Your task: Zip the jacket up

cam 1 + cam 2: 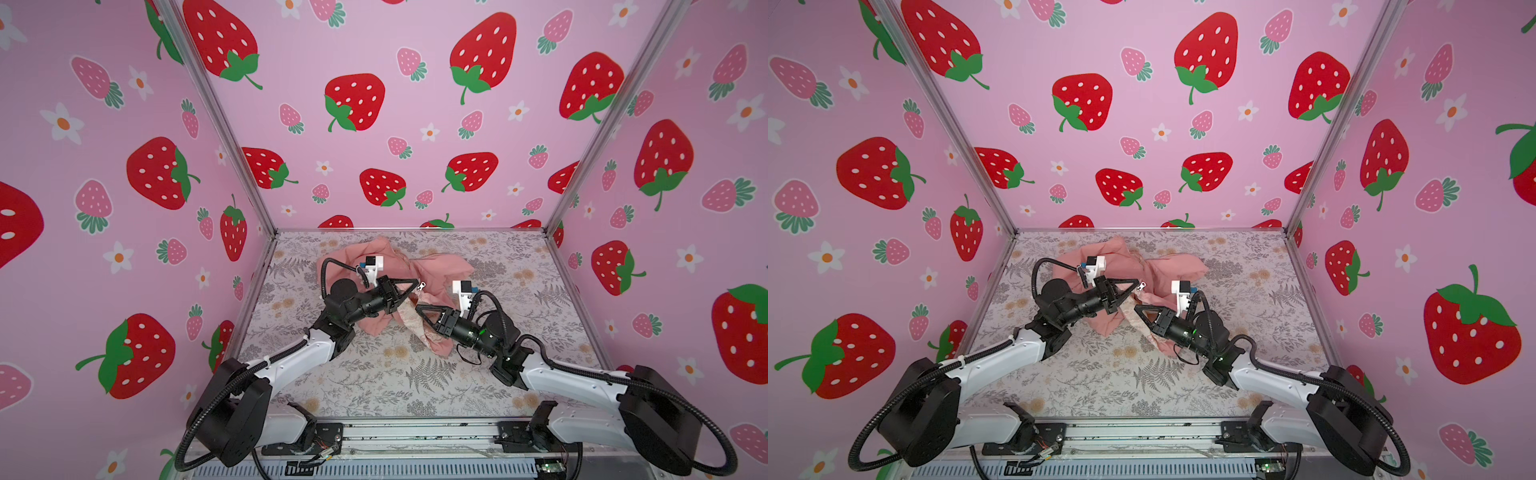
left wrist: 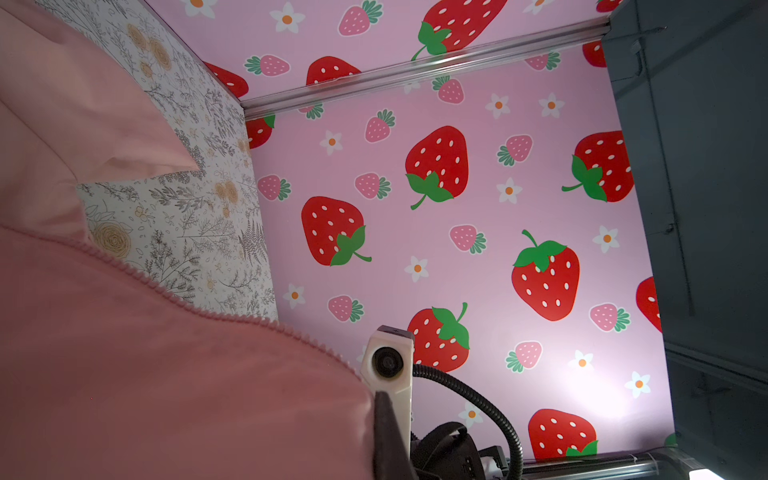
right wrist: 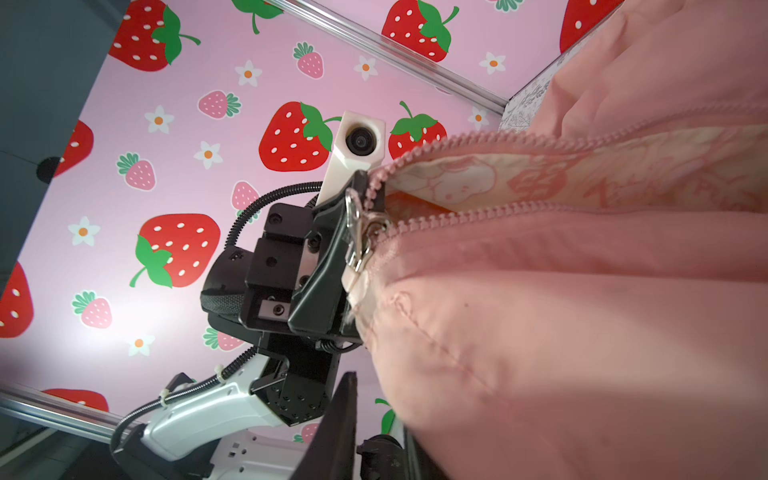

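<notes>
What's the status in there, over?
Left fingers shut on jacket beside zip slider. Right fingers by lining, grip unclear. Zip open. Nothing blocking.

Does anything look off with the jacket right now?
Yes. The jacket lies crumpled, not flat, and its zip gapes open over the lining; the left hand pinches it at the zip's end.

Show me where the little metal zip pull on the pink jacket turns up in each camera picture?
Top view: zip pull just below centre, at the tip of the left gripper.
Top view: same spot, slightly further left in the picture.
Left wrist: not in it; only cloth and zip teeth of the jacket.
Right wrist: near the centre, against the left gripper.
Shared landmark: the left gripper, shut on the jacket beside the pull.
</notes>
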Controlling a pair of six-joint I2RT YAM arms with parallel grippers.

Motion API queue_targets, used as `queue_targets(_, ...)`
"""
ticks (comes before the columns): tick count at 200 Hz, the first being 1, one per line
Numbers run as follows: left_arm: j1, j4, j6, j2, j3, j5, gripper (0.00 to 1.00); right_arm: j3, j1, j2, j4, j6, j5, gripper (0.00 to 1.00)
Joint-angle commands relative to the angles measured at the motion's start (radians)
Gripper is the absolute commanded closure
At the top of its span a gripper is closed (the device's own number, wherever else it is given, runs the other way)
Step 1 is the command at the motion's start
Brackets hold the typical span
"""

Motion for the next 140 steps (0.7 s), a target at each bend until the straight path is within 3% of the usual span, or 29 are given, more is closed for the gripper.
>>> queue_targets(1,-0.005,0.062,0.010,-0.029,0.045,0.002,1.00,-0.029,-0.008,-0.017,0.085,0.065,0.000,0.68)
queue_targets(85,-0.020,0.172,-0.017,0.013,0.019,-0.017,1.00,-0.059,-0.006,0.027,0.296,0.259,0.078,0.42)
queue_targets(140,-0.035,0.230,-0.037,0.037,0.009,-0.028,1.00,-0.035,-0.008,0.118,0.419,0.331,0.121,0.40)
